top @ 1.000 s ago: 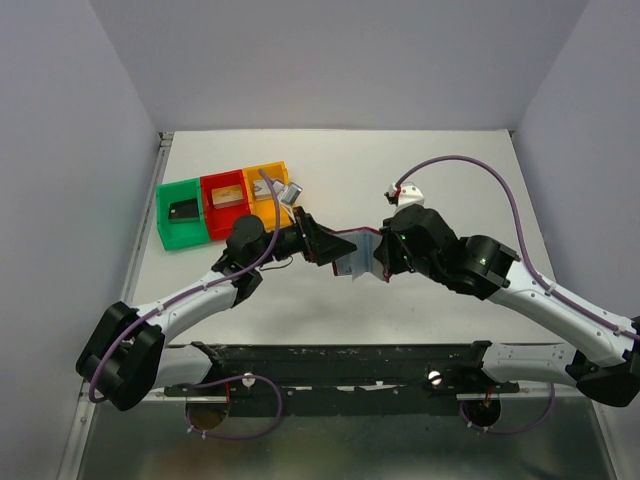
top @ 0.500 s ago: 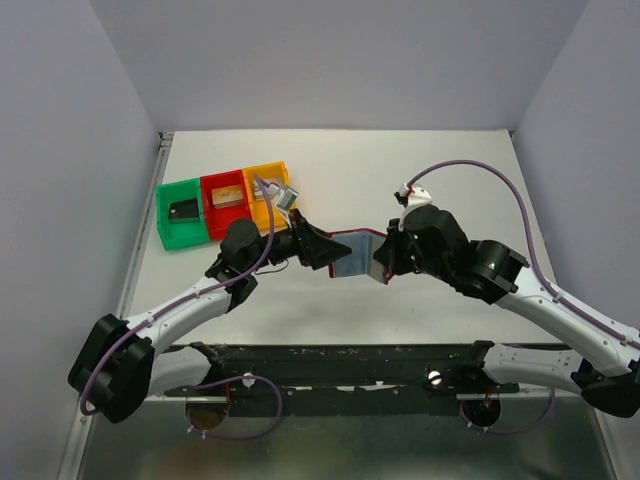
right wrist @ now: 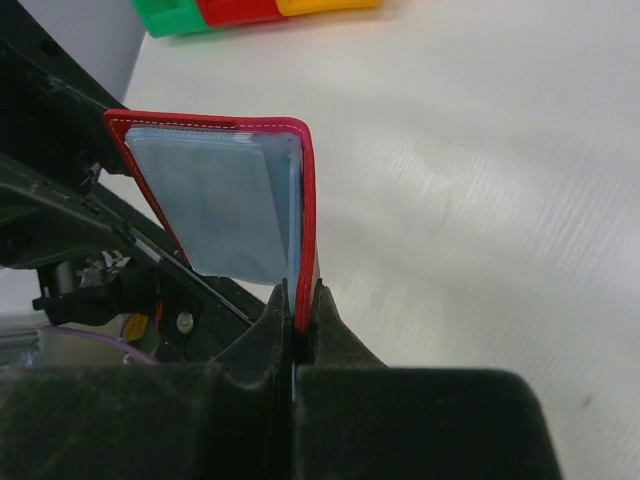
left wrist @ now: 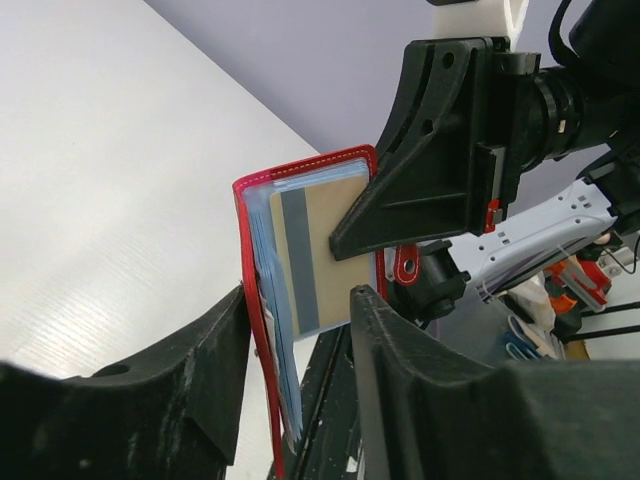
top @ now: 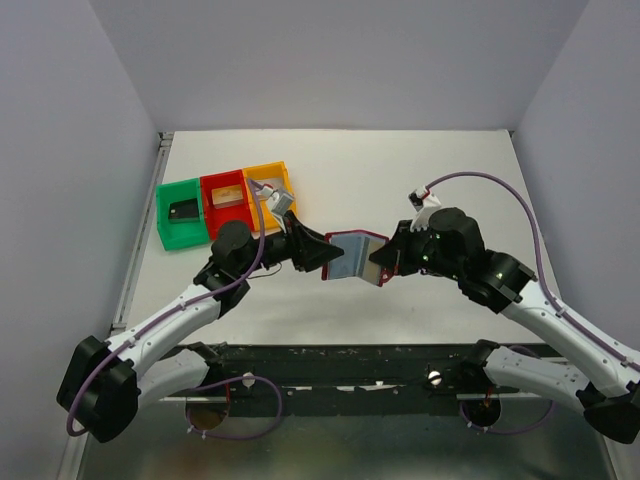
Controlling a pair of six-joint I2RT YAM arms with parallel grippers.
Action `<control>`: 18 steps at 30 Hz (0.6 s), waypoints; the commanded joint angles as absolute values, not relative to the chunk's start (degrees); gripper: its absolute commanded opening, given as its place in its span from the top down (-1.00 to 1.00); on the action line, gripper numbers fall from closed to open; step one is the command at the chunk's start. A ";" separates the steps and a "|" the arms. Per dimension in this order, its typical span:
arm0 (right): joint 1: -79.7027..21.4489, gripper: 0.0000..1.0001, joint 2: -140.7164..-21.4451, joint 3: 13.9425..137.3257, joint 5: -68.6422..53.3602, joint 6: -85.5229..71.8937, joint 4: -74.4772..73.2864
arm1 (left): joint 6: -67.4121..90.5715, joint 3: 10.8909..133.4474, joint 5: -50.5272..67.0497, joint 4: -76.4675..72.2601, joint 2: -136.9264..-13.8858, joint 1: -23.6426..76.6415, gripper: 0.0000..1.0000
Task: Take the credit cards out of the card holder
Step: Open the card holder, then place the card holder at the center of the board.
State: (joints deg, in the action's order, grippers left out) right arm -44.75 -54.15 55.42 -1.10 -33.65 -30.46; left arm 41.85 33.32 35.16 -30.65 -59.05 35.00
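Note:
The dark red card holder (top: 352,252) hangs open above the table between my two grippers, its light blue lining showing. My right gripper (top: 386,262) is shut on its right flap; in the right wrist view the red edge (right wrist: 305,210) runs down into the closed gripper (right wrist: 297,292). My left gripper (top: 322,255) is open, and its jaws straddle the other flap (left wrist: 247,250) without pinching it, seen in the left wrist view (left wrist: 300,305). A gold-tan credit card (left wrist: 328,235) with a grey stripe sticks out of the blue pockets. The snap tab (left wrist: 405,265) hangs behind.
Green (top: 165,222), red (top: 207,212) and orange (top: 282,170) bins stand in a row at the back left. A black card (top: 183,210) lies in the green one and a tan card (top: 228,197) in the red one. A black rail (top: 340,365) runs along the near edge.
The right gripper has turned and the left gripper has stayed about where it was. The card holder has stayed about in place between them and spread wider open.

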 commanded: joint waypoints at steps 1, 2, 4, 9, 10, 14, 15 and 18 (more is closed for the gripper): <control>-43.07 0.99 -52.30 52.91 -12.03 -35.77 -20.84 | 39.20 35.33 35.60 -29.36 -57.92 35.07 0.04; -42.81 0.99 -52.12 52.39 -13.00 -36.03 -20.13 | 38.76 35.51 35.60 -28.75 -57.57 35.24 0.04; -42.02 0.99 -51.77 51.68 -14.49 -36.39 -18.99 | 37.80 35.77 35.68 -27.52 -57.04 35.24 0.05; -40.52 0.99 -51.42 50.01 -19.06 -37.00 -15.83 | 35.78 36.56 35.07 -24.53 -54.32 35.16 -0.18; -40.17 0.99 -51.33 49.57 -20.12 -37.18 -15.12 | 35.42 36.82 35.24 -23.83 -53.79 35.16 -0.24; -38.06 0.99 -51.50 46.59 -25.83 -39.19 -8.90 | 34.28 37.53 35.86 -22.15 -51.60 35.16 -0.36; -37.45 0.99 -51.50 45.71 -27.14 -39.81 -7.48 | 34.10 37.62 36.12 -21.80 -51.07 35.16 -0.37; -36.48 0.99 -51.68 43.95 -30.14 -41.57 -3.70 | 33.66 37.97 37.35 -21.10 -50.10 35.16 -0.37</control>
State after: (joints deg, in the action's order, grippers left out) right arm -37.74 -52.05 46.13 -22.52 -38.35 -12.25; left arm 35.75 36.12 35.29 -23.16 -51.92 35.00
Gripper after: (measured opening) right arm 0.037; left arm 0.683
